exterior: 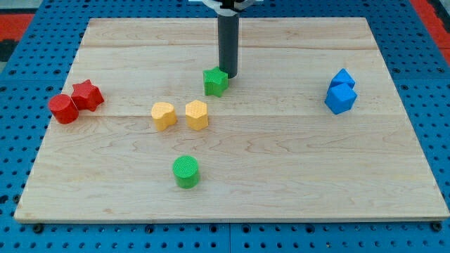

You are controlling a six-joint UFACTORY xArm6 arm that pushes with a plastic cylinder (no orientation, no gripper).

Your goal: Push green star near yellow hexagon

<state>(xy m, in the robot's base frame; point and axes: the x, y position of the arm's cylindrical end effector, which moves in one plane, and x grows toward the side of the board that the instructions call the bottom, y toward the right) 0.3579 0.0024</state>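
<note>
Nearest the camera sits the green plastic cylinder [186, 171]. Left to right above it: yellow hexagon block [197, 114], green star block [216, 81], then my tip [230, 74], a bare rod touching the star's upper-right, hexagon lying lower-left.

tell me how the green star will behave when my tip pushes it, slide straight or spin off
The green star looks squat and flat-bottomed, so it should slide, not tip. My tip sits at its upper-right edge, off-centre, so it may rotate. Its points could let it slip aside before reaching the yellow hexagon.
</note>
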